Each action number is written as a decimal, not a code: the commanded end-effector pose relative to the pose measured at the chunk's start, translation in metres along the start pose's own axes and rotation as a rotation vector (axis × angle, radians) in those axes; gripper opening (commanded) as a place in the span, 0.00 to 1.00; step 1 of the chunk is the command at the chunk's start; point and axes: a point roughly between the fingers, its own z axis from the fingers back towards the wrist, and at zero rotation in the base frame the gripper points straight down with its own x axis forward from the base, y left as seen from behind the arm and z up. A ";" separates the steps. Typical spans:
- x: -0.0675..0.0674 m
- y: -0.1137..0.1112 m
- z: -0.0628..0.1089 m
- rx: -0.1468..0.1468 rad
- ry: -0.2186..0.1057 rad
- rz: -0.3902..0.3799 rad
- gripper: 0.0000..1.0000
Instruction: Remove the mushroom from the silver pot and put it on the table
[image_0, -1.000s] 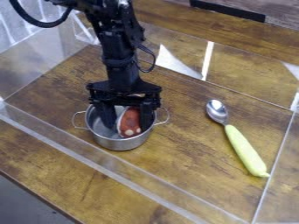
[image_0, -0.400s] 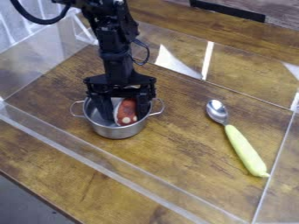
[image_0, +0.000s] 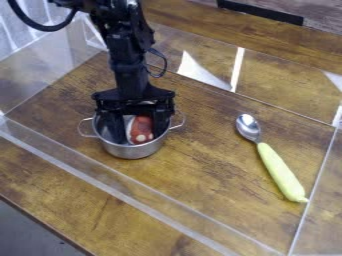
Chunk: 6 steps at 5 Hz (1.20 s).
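Reddish-brown toy mushroom (image_0: 142, 130), one, lying inside the silver pot (image_0: 132, 150), in the half towards the pot's right-hand handle as the camera sees it; pale end turned towards the near rim. Black gripper (image_0: 128, 118), one, set over and partly within the mouth of the same pot, jaws parted, grasping nothing that can be made out. Relation of note: the mushroom shows between the gripper's two parted fingers, on the camera's right and near side of its middle. Long axis of the mushroom, as far as visible, runs from the far side of the pot towards the near rim; the far end is hidden by the gripper. Whether any finger touches it cannot be told. Judged requirement: a small shift towards the camera's right, fingers straddling the mushroom's narrow width, then closure and a lift clear of the rim, for placing on the counter (image_0: 221, 200).
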 end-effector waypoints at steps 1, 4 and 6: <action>0.005 0.006 0.018 -0.019 -0.019 -0.046 1.00; -0.001 -0.003 0.021 -0.069 0.001 -0.172 1.00; -0.011 -0.007 0.024 -0.081 0.001 -0.167 1.00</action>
